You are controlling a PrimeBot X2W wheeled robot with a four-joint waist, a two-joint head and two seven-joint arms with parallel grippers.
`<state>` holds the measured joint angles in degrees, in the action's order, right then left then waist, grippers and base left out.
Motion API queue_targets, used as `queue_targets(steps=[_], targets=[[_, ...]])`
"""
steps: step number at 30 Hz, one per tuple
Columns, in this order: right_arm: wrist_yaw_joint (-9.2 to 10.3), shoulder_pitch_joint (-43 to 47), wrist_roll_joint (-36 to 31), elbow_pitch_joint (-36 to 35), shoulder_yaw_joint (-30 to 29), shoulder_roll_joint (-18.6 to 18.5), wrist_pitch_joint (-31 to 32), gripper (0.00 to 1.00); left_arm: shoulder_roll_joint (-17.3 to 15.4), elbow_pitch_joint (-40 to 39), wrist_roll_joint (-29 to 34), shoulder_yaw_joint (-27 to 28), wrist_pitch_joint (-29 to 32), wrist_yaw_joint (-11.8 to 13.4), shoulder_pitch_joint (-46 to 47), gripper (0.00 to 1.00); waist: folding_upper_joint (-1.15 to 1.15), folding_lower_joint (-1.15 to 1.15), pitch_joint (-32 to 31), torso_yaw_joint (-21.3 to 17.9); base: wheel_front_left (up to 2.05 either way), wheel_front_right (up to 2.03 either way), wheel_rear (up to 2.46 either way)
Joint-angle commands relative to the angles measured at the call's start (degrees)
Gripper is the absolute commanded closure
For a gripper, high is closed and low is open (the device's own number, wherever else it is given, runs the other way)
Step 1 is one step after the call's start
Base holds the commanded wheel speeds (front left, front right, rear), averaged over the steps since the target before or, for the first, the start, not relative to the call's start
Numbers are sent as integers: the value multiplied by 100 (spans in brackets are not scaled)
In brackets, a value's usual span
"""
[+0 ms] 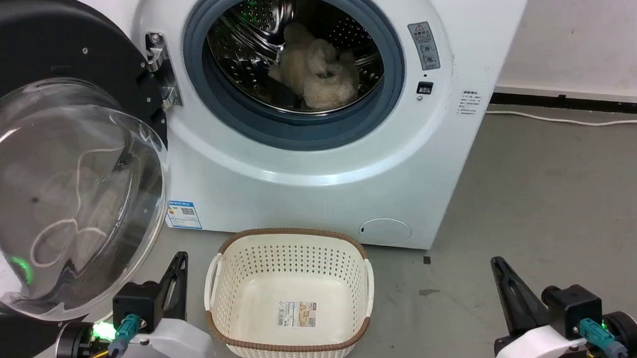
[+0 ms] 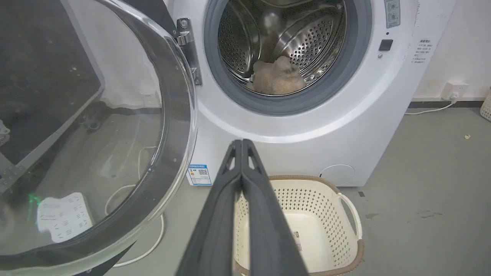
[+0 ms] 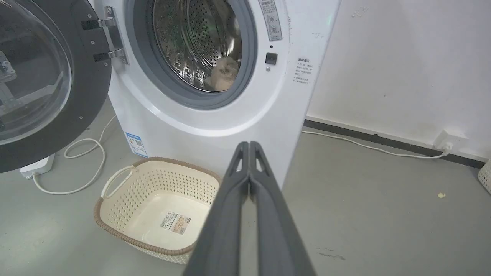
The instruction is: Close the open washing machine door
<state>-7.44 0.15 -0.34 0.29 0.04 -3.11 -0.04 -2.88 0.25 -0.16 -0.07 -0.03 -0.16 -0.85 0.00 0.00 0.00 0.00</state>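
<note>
The white washing machine (image 1: 319, 163) stands straight ahead with its steel drum showing a fluffy beige item (image 1: 314, 67) inside. Its round black-rimmed door (image 1: 60, 154) hangs wide open on the left hinge, the clear glass bowl bulging toward me. My left gripper (image 1: 180, 256) is shut and empty, low at the left, just right of the door's lower edge. My right gripper (image 1: 496, 261) is shut and empty at the lower right, over bare floor. In the left wrist view the door (image 2: 88, 126) is close on the left of the shut left gripper (image 2: 241, 142). The right wrist view shows the shut right gripper (image 3: 248, 145) before the machine (image 3: 215, 115).
A cream perforated basket (image 1: 289, 294) sits on the grey floor before the machine, between my grippers. A white cable (image 1: 569, 120) runs along the wall at the right. A power strip and looped cord (image 3: 69, 165) lie on the floor behind the door.
</note>
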Motion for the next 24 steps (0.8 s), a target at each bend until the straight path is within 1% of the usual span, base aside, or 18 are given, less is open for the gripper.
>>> queue_targets(steps=[1,24], targets=[[-5,-15,34,-29,-4,24,4,100,1,-25,16,7,3,16,85,100,0,0,0,0,0,0,0],[-5,-15,34,-29,-4,24,4,100,1,-25,16,7,3,16,85,100,0,0,0,0,0,0,0]])
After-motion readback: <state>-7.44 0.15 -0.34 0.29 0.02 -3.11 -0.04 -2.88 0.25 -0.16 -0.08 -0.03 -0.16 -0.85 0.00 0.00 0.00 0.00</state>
